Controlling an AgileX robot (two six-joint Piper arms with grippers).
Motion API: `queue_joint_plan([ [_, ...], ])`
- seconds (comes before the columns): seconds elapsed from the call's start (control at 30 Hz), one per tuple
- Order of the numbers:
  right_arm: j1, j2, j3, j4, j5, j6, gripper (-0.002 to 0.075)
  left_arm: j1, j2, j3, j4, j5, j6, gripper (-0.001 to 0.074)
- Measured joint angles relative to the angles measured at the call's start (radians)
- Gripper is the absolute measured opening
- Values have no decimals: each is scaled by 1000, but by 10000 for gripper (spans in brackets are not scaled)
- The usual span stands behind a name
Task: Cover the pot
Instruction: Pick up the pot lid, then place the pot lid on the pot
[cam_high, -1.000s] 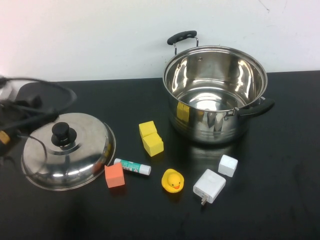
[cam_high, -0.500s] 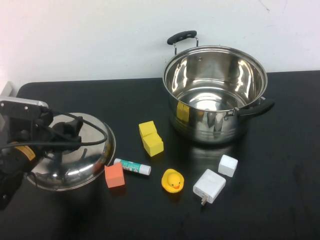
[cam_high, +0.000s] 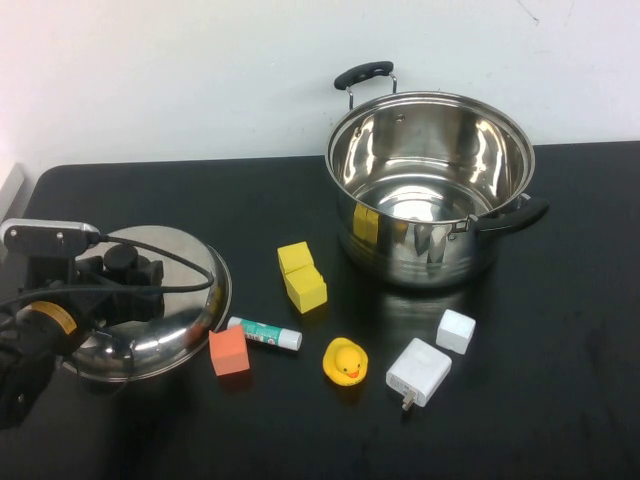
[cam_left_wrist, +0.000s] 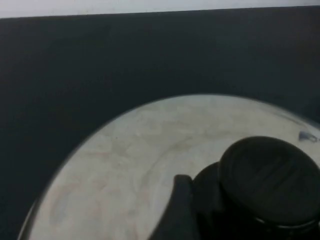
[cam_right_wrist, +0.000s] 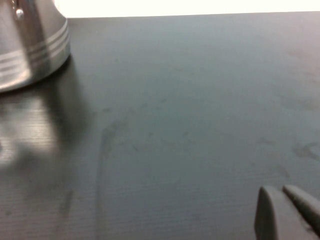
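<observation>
The left gripper is near the left edge of the black table. It sits right over the lid, at the black knob on top. In the left wrist view, one dark finger is close beside the knob. The fingers are still loose, not squeezing the knob yet.

The shiny lid lies flat on the table. Just beside its rim, toward the front, is an orange block. A glue stick lies next to the block. A little farther right are two yellow blocks, touching each other.

Near the front middle sits a small yellow duck. Beside it is a white charger, and a small white cube is just next to that.

The pot stands upright near the back edge, toward the right. It is open, with no lid on it. It is well apart from the lid.

The right gripper is low over a bare part of the table, with the pot off to one side. Its two fingers are pressed together, holding nothing.
</observation>
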Motion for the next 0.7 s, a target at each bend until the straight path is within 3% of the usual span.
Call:
queue_joint_plan([
  [0.07, 0, 0, 0, 0, 0, 0, -2, 0, 2, 0, -7, -8, -13, 545],
  [0.2, 0, 0, 0, 0, 0, 0, -2, 0, 4, 0, -29, -27, -27, 323],
  [0.43, 0, 0, 0, 0, 0, 0, -2, 0, -44, 0, -50, -4, -84, 330],
  [0.7, 0, 0, 0, 0, 0, 0, -2, 0, -316, -26, -44, 183, -104, 330],
])
